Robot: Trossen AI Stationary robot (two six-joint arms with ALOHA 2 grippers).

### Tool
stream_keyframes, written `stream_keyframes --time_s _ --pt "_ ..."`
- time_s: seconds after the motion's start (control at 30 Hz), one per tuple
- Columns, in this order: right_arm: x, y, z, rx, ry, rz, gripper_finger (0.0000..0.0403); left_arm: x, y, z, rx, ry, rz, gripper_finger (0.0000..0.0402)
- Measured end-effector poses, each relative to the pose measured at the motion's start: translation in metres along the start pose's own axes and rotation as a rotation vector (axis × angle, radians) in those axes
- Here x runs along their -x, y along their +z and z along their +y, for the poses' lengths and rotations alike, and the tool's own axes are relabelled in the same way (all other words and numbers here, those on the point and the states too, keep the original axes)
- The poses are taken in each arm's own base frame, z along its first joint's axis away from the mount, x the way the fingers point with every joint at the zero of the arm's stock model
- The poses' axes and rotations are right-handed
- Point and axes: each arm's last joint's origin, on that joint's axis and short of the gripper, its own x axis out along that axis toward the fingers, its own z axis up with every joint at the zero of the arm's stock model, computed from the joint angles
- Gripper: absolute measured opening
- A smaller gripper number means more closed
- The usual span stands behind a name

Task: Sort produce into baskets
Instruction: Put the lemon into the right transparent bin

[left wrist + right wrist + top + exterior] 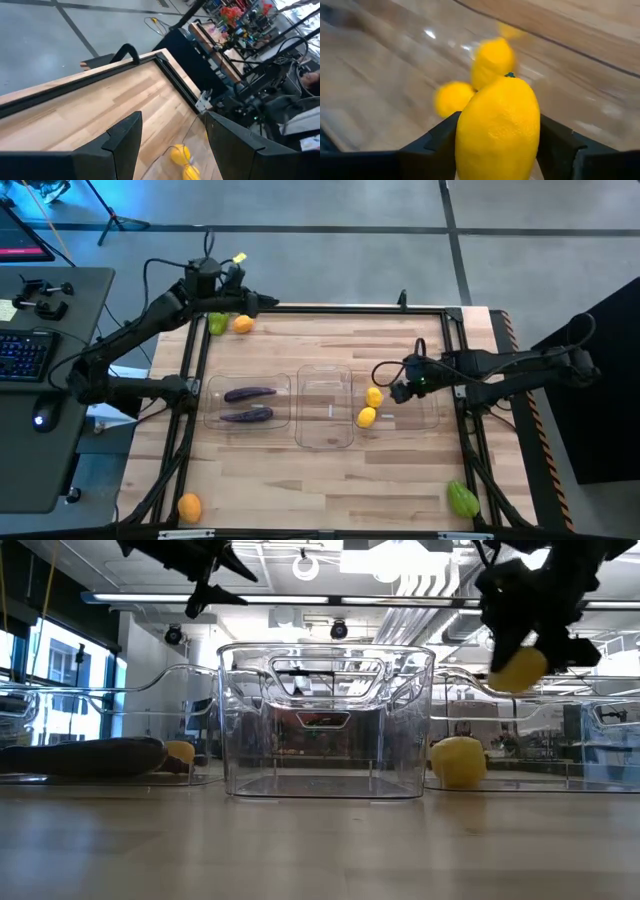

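Note:
Three clear bins stand in a row mid-table. The left bin [215,412] holds two purple eggplants [250,393]. The middle bin [325,430] has nothing in it. My right gripper [525,645] is opening around a yellow lemon [497,130] above the right bin [425,415]. Two other lemons lie on that bin's floor. My left gripper [250,302] is open and empty above the table's far left corner. Below it, a green lumpy piece [216,324] and an orange fruit [242,324] lie on the table. My right gripper has the lemon's two long sides [465,135] between its two fingers. The fingers come from the table's right, slanting down. The lemon's green stem end [510,75] points away from the gripper. The lemon hangs clear above the right bin's floor [520,668].
An orange fruit [189,506] lies at the near left corner and a green lumpy piece [462,500] at the near right corner. A black frame [350,308] runs round the table's edge. A desk with a keyboard [25,350] stands to the left.

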Motion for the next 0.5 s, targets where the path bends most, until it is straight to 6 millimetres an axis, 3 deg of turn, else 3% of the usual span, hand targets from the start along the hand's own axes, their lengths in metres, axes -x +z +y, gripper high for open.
stream_keyframes --time_s 0.3,0.43,0.5 --pt "0.000 0.003 -0.009 0.221 -0.042 0.056 0.0310 -0.011 -0.024 -0.036 0.053 0.045 -0.030 0.0207" --pt "0.000 0.008 -0.011 0.262 -0.040 0.041 0.0348 -0.011 -0.028 -0.042 0.071 0.058 -0.022 0.0207" --pt "0.000 0.010 -0.010 0.259 -0.031 0.030 0.0357 -0.009 -0.020 -0.039 0.090 0.104 0.021 0.0207"
